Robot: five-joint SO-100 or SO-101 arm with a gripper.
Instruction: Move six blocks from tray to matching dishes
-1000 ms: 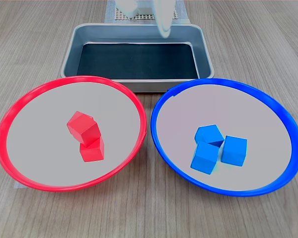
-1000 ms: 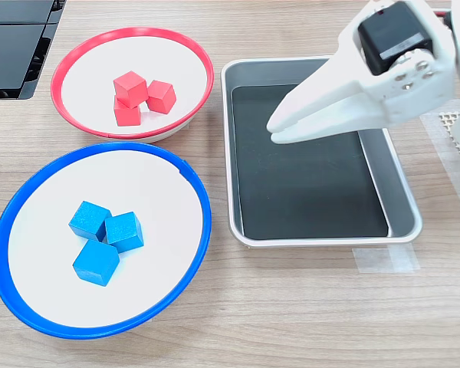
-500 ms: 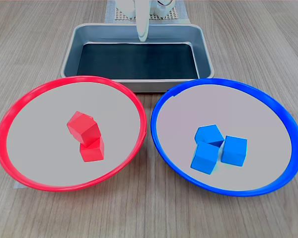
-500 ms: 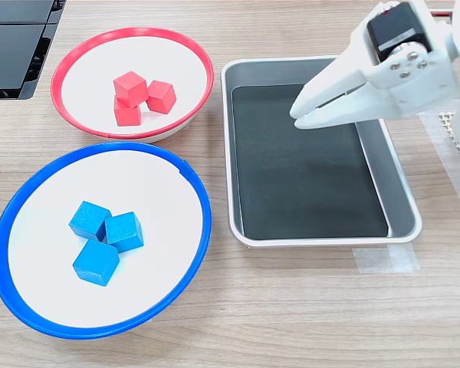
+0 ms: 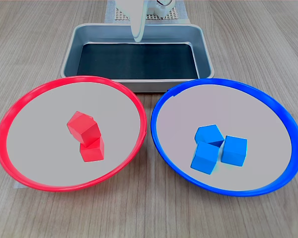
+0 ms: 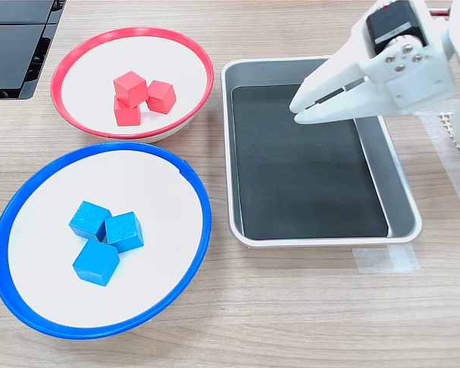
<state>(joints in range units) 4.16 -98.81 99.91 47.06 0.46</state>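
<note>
Tray (image 6: 402, 201) empty, blocks sorted; gripper (image 6: 296, 108) jaws nearly closed, holding nothing, above tray; just retract clear of dishes.

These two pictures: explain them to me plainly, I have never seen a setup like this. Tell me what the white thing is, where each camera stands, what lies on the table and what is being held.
The white thing is a small robot arm; its pincer, the gripper, hangs above the tray with its jaws nearly together, holding nothing. The first exterior view faces the arm from across the table; the second exterior view looks down from the side. The silver tray has a bare black floor. In front of it sit two round dishes. The red-rimmed dish holds the red blocks, three by the second exterior view, one resting on the others. The blue-rimmed dish holds three blue blocks. The sorting looks finished.
</note>
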